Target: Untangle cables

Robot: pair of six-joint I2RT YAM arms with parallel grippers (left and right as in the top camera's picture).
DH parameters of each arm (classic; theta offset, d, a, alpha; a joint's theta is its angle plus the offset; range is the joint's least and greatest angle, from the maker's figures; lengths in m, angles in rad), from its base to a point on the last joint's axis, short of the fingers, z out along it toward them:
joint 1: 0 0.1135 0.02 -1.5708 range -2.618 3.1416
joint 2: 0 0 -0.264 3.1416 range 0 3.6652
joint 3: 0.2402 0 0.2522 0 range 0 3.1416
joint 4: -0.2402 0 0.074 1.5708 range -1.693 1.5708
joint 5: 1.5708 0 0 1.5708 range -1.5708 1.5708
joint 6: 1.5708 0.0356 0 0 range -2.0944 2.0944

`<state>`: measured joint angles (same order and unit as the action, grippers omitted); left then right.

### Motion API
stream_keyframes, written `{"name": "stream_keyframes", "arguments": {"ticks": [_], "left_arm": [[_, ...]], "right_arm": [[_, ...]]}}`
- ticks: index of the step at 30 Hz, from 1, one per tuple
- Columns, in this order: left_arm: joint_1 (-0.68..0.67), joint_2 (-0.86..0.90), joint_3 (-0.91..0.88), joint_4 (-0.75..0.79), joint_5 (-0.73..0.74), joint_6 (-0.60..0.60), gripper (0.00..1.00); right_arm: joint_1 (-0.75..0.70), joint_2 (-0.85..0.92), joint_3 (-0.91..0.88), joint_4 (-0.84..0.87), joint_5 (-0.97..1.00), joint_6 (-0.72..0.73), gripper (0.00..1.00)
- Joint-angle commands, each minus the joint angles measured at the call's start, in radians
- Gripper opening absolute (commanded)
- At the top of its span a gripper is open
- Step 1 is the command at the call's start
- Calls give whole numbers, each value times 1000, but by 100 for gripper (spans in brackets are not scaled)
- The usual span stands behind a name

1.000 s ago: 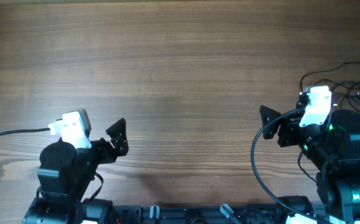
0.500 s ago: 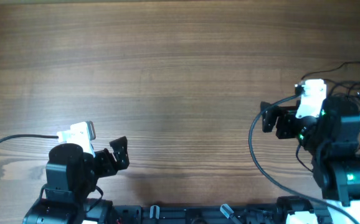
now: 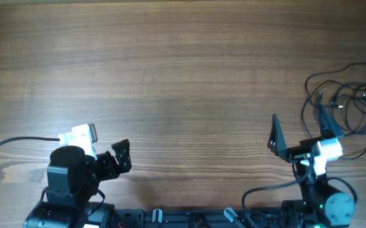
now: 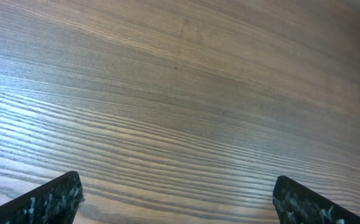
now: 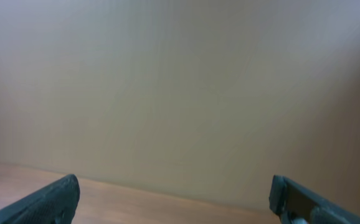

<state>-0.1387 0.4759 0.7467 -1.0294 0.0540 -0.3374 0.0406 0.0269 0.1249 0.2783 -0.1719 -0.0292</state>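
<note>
- Left gripper [image 3: 122,157] has its jaws spread wide with nothing between them. In its wrist view the two fingertips [image 4: 49,199] sit at the bottom corners, with only bare wood grain between.
- Right gripper [image 3: 300,130] is likewise spread wide and holds nothing. It is tipped upward, so its wrist view shows a pale wall [image 5: 180,81] above a thin strip of tabletop.
- Wooden table [image 3: 183,63] fills the overhead view, its grain running from side to side.
- Left arm [image 3: 69,180] sits at the near edge on the left. A thick black wire [image 3: 12,140] curves away from it toward the left border of the picture.
- Right arm [image 3: 325,202] sits at the near edge on the right, folded close over its base.
- Cables [image 3: 351,95] lie on the table at the far right in a loose heap of thin black loops, well apart from the left gripper.
- One finger [image 3: 327,123] of the right gripper overlaps the near-left side of the heap when seen from above. It does not touch a cord.
</note>
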Motion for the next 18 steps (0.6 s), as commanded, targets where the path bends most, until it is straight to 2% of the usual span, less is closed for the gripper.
{"name": "stream_keyframes", "arguments": {"ticks": [1, 5, 9, 10, 18], "left_arm": [[-5, -2, -3, 2, 5, 13, 100], [-5, -2, -3, 2, 5, 13, 100], [-5, -2, -3, 2, 5, 13, 100], [-5, -2, -3, 2, 5, 13, 100], [-5, -2, -3, 2, 5, 13, 100]], "right_arm": [[21, -24, -103, 121, 18, 4, 100], [46, -24, -120, 24, 98, 3, 100], [46, -24, -120, -250, 74, 6, 100], [46, -24, -120, -274, 67, 9, 100], [46, -22, -120, -273, 68, 10, 100]]}}
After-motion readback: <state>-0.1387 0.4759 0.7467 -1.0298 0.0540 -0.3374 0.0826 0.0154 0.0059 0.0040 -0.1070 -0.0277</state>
